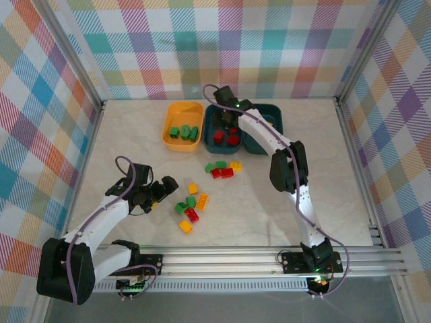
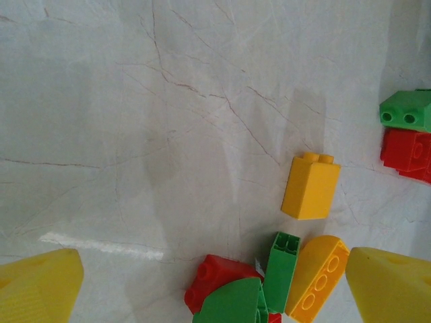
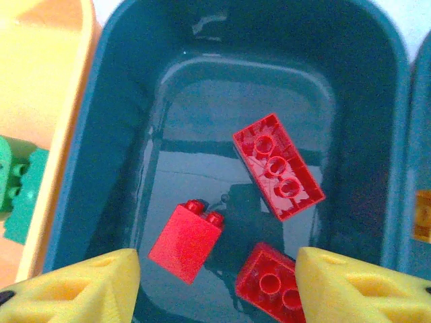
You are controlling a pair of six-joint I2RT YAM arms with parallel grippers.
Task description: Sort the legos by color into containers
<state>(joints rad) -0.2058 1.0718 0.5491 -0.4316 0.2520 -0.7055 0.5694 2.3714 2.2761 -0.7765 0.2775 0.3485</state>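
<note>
My right gripper [image 3: 219, 289] hangs open over the middle teal tub [image 3: 121, 101], which holds three red legos [image 3: 277, 165]. From above, that gripper [image 1: 226, 121] is inside this tub's outline [image 1: 224, 152]. The orange-yellow tub [image 1: 180, 149] holds green legos [image 1: 183, 132], and a yellow brick [image 3: 422, 215] shows in the right teal tub [image 1: 266, 152]. My left gripper [image 2: 215, 296] is open low over the table, its yellow fingers [image 2: 40, 286] either side of a red brick [image 2: 219, 279], a green curved piece [image 2: 232, 306] and a green brick [image 2: 281, 269]. An orange curved brick [image 2: 316, 276] lies beside them.
Loose legos lie in two clusters on the marble table: one near my left gripper [image 1: 190, 205], another in front of the tubs [image 1: 223, 168]. A yellow brick [image 2: 310, 185] stands apart from the pile. Checked walls enclose the table on three sides.
</note>
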